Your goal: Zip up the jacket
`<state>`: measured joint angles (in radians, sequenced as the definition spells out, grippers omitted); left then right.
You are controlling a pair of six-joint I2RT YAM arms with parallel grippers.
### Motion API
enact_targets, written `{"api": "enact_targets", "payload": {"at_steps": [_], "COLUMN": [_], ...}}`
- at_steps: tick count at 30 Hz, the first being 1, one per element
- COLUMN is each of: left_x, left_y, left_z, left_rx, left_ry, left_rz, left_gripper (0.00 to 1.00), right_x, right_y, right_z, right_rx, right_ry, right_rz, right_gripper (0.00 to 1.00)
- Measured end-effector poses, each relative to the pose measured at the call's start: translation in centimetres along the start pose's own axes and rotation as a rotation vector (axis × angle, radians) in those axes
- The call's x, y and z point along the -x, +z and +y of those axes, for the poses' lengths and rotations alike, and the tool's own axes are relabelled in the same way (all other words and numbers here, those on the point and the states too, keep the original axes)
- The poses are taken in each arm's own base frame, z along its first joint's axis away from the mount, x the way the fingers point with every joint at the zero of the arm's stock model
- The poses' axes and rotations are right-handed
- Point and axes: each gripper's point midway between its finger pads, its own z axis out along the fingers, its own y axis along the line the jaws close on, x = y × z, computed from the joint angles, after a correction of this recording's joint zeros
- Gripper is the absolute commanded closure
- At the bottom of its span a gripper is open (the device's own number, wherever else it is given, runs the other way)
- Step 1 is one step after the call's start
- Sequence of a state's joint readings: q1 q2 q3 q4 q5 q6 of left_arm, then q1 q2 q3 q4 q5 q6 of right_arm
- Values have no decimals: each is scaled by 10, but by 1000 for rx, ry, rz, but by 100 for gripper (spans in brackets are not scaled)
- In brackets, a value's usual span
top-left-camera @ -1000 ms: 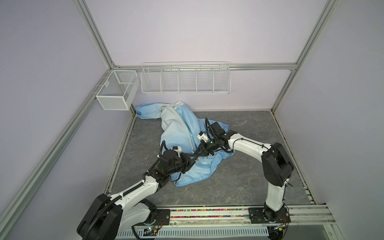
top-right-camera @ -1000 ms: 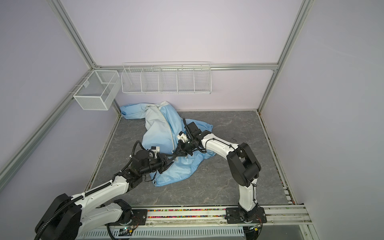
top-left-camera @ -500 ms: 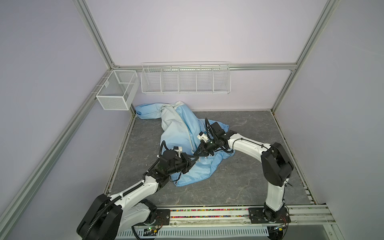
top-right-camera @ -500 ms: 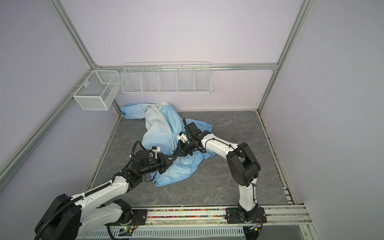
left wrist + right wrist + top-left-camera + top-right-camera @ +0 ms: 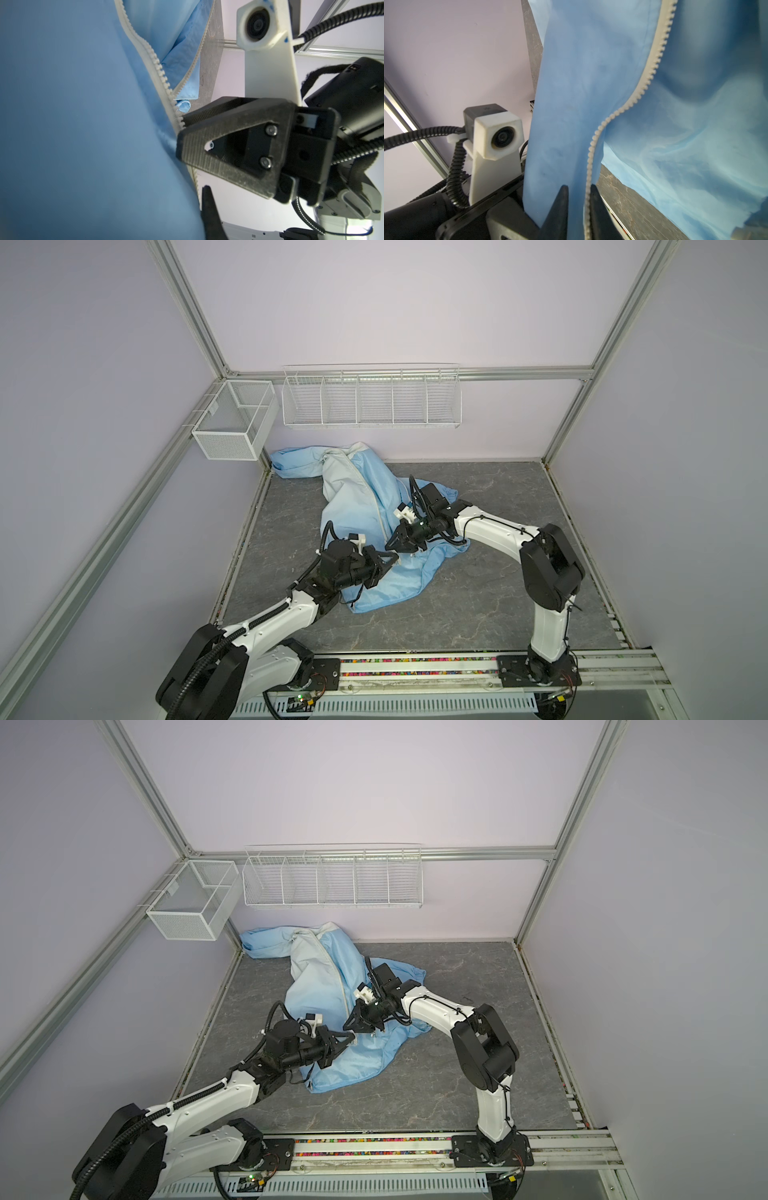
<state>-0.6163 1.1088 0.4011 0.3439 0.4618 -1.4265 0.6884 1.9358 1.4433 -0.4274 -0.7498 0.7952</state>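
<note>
Nearest the front rail, the left tool (image 5: 390,561) was clenched on the lower edge of the jacket (image 5: 361,497). It held the thin blue cloth up off the grey surface (image 5: 478,593), and the cloth filled most of the left wrist view. Just behind it, almost tip to tip, the right tool (image 5: 392,546) reached in from the right. In the right wrist view its jaws stood a little apart, with a strip of cloth and the cream zipper (image 5: 652,68) edge running between them. In the left wrist view two toothed edges ran together to a point just beside that tool.

Farther back, the jacket lay crumpled left of the surface's middle, paler down its centre. A sleeve stretched along the foot of the back wall into the left corner. Above it hung a mesh basket (image 5: 232,427) on the left frame and a wire rack (image 5: 370,400) on the back wall.
</note>
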Motion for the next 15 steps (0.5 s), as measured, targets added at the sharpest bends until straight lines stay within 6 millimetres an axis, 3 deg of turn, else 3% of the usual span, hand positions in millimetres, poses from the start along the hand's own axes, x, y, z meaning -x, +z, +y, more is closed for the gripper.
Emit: {"api": "enact_targets", "payload": {"at_steps": [8, 15], "left_x": [5, 6], "left_y": [-12, -12], "left_z": [0, 0], "left_rx": [-25, -26], "left_ry": [18, 18], "left_rz": [-65, -75], "left_gripper": [100, 100], "right_x": [-2, -4], "right_y": [1, 6], "right_z": [-1, 15], "right_rx": [41, 92], "right_ry": [86, 93], "right_rz": [2, 10], "right_gripper": [68, 88]}}
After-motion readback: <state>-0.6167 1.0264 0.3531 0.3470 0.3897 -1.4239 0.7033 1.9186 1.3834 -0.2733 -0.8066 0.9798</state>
